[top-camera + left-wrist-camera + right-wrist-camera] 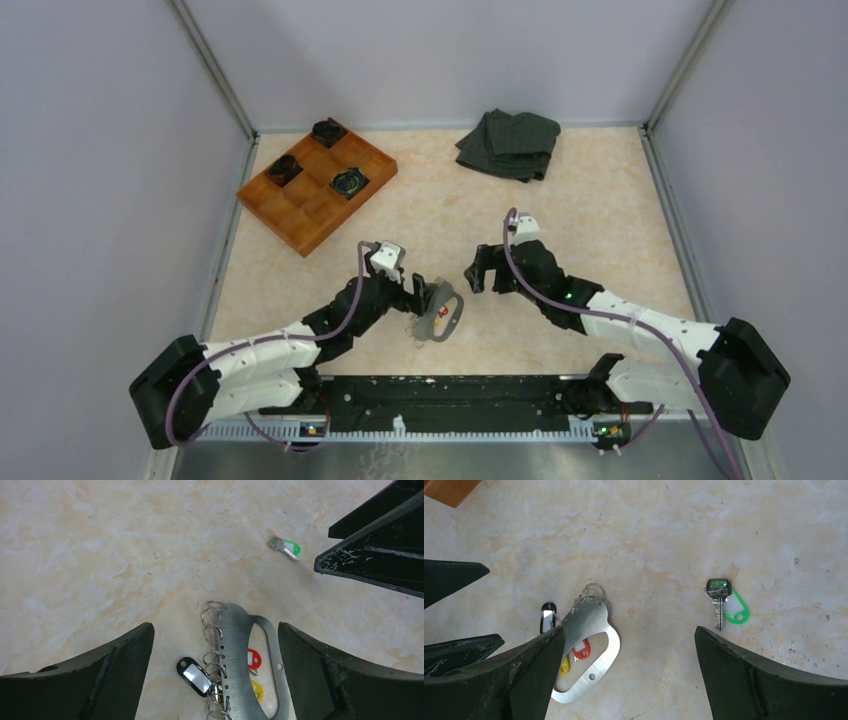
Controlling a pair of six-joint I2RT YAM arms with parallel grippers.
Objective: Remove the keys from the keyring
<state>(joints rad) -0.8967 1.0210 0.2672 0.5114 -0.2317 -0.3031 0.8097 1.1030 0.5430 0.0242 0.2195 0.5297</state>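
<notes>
**Top view.** The left gripper (428, 296) is shown with jaws spread wide and nothing gripped, just beside the keyring (440, 318). The keyring is laid flat on the table (600, 200) between the two arms. The right gripper (477, 270) is likewise spread and empty, a little to the right. An orange tray (318, 192) is placed far left and a dark cloth (508, 143) at the far edge.

**Left wrist view.** The fingers (115, 670) are held either side of the keyring (245, 650), with no contact seen. A black tag (196, 677), a red tag (253, 658) and a yellow tag (257, 690) are hung on it. A green-tagged key (285, 547) is laid apart, beyond it.

**Right wrist view.** The fingers (764, 680) are parted, with nothing held. The keyring (591, 617) is partly hidden by one finger. The green-tagged key (721, 602) is loose on the table, well apart from the keyring.
</notes>
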